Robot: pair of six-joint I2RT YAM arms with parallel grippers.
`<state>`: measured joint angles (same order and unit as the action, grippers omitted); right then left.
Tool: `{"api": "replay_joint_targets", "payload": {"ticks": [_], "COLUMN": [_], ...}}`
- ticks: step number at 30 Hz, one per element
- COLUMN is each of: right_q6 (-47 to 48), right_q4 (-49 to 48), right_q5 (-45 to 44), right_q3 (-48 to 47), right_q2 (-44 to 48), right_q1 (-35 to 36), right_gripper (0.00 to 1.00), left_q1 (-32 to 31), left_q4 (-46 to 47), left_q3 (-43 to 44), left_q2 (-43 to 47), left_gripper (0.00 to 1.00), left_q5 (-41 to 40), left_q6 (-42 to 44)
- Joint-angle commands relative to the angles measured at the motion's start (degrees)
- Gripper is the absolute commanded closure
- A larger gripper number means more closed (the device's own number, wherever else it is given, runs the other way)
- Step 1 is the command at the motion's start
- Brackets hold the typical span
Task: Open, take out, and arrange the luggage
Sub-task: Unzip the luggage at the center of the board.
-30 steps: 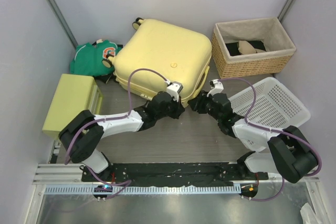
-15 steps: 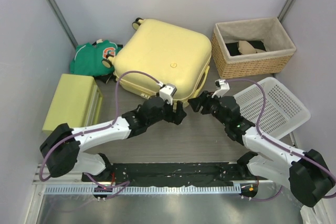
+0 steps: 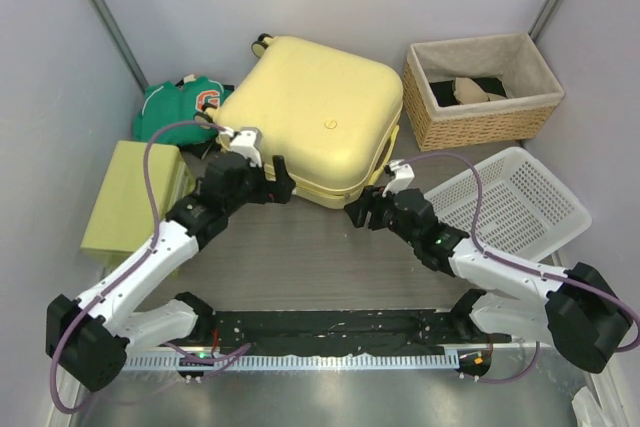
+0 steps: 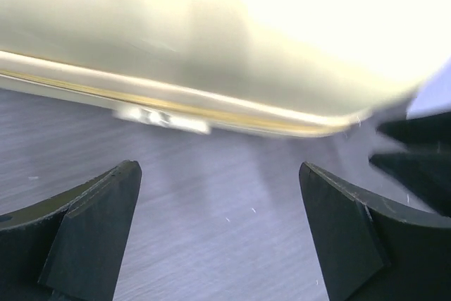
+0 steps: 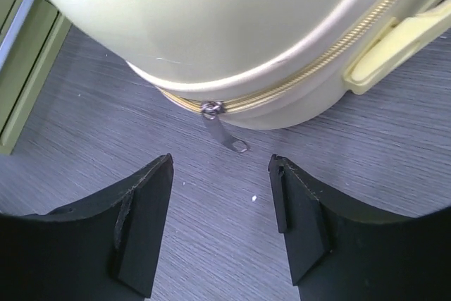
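The luggage (image 3: 310, 117) is a pale yellow hard-shell suitcase lying flat and closed at the back of the table. My left gripper (image 3: 282, 183) is at its front left edge, open, with only table between the fingers (image 4: 84, 237). The left wrist view shows the suitcase's side (image 4: 211, 47) blurred, with a pale tab (image 4: 165, 118) at the seam. My right gripper (image 3: 356, 215) is off the front right corner, open. Its fingertips (image 5: 151, 195) flank bare table just short of a metal zipper pull (image 5: 224, 132) hanging from the closed zip. The suitcase handle (image 5: 394, 47) is on the right.
A wicker basket (image 3: 480, 87) holding cloth stands at the back right. A white plastic basket (image 3: 515, 202) sits behind the right arm. A yellow-green box (image 3: 135, 197) lies at the left, with a green garment (image 3: 180, 107) behind it.
My left arm has swung left along the suitcase's front edge and its gripper has gone from shut to open. The right gripper has drawn back slightly and opened wider.
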<state>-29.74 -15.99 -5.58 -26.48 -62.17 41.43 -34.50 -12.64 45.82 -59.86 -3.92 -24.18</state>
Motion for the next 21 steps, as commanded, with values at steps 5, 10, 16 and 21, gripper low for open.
{"api": "replay_joint_targets", "payload": {"ticks": [5,10,16,21], "right_q6": [7.58,8.91,8.91,7.68], "right_q4": [2.54,3.25,6.14,6.76], "right_q5": [-12.6,-15.15,-19.28,-22.18], "right_q3": [-8.58,-12.27,-16.23,-17.11], "right_q2": [-5.5,-10.76,-15.61,-16.84], "right_q1": [6.38,7.88,9.02,9.11], "right_gripper": [0.39,0.42,0.46,0.64], "left_q1": [12.61,16.22,18.59,19.73], "left_q4": [-12.58,-17.06,-17.33,-15.84], "left_q3": [12.53,16.84,17.28,15.0], "left_q2": [0.53,-1.84,-2.46,-2.72], "left_gripper": [0.0,0.0,0.0,0.0], "left_q5": [11.56,13.33,14.64,14.47], "left_q6": [-1.31,2.12,4.06,4.59]}}
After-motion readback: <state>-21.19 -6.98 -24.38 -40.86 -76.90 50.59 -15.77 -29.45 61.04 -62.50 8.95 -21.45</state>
